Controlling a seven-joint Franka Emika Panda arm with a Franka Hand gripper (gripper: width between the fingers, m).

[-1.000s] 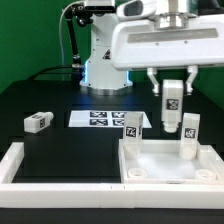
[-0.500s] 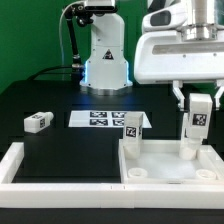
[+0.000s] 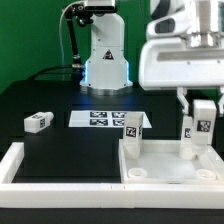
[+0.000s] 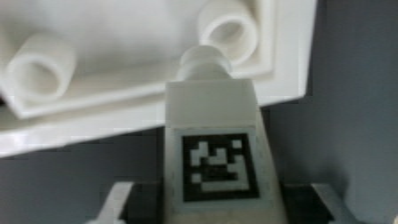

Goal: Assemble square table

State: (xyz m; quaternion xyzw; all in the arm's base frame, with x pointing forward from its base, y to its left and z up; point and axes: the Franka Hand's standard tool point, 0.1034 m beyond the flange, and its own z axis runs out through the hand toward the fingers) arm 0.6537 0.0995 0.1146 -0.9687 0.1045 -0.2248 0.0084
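The white square panel lies rim-up at the front of the exterior view's right. Two tagged leg blocks stand upright on it, one at its back left corner and one near its back right. My gripper is shut on a third leg block and holds it upright over the panel's right side. In the wrist view my gripper grips this tagged leg, whose tip points at a round corner socket of the panel. A fourth leg block lies loose at the left.
The marker board lies flat behind the panel, mid-table. Long white bars frame the black work surface at the front and left. The robot base stands at the back.
My gripper has carried the held leg block toward the exterior view's right and a little lower, from over the panel's middle to its right side. The other parts have not moved.
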